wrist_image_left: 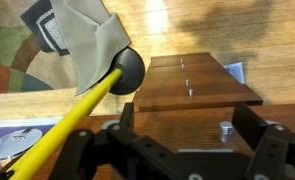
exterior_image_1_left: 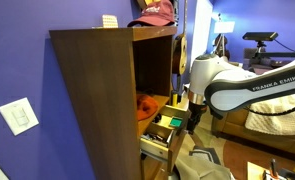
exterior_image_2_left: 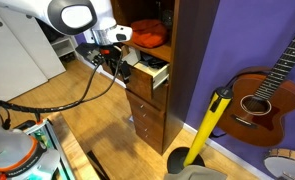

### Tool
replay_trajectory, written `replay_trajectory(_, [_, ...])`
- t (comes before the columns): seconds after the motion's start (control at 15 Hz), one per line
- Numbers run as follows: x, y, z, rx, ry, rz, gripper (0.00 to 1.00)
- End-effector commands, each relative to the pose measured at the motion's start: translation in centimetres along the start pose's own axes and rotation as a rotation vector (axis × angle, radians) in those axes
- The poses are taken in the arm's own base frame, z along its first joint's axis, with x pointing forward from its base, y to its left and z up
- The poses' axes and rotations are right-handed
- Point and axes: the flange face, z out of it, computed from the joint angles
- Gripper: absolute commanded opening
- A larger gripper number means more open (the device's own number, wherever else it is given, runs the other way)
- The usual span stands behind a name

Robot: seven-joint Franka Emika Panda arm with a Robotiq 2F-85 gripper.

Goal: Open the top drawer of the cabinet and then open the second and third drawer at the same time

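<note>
**Item 1.** Tall narrow dark-brown wooden cabinet, upright against a purple wall, seen in both exterior views.

**Item 2.** Shallow brown wood-fronted top drawer, standing out from the cabinet, with pale inner sides and greenish contents showing. Its small silver knob faces the arm.

**Item 3.** Second and third drawer, 2 matching brown fronts directly below the top drawer, both flush with the cabinet in an exterior view.

**Item 4.** Black Robotiq gripper, just in front of the top drawer. Its jaws are spread wide and hold nothing. In the wrist view the knob sits between the fingers and appears clear of both.

**Item 5.** Yellow pole, standing near the cabinet.

**Item 6.** Brown acoustic guitar, resting against the purple wall.

**Item 7.** Dark red cap, lying on the cabinet top.
</note>
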Motion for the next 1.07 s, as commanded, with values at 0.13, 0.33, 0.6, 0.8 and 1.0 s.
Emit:
replay_trajectory(0.13, [0.1, 3.4, -3.5, -0.048, 0.025, 0.030, 1.00])
replay_trajectory(0.33, [0.2, 6.7, -5.3, -0.068, 0.070, 0.090, 1.00])
replay_trajectory(0.6, [0.1, 12.4, -4.5, -0.038, 0.119, 0.248, 1.00])
replay_trajectory(0.8, [-0.3, 16.2, -2.3, -0.011, 0.158, 0.336, 1.00])
replay_trajectory(1.0, [-0.9, 19.1, 0.5, 0.022, 0.190, 0.424, 1.00])
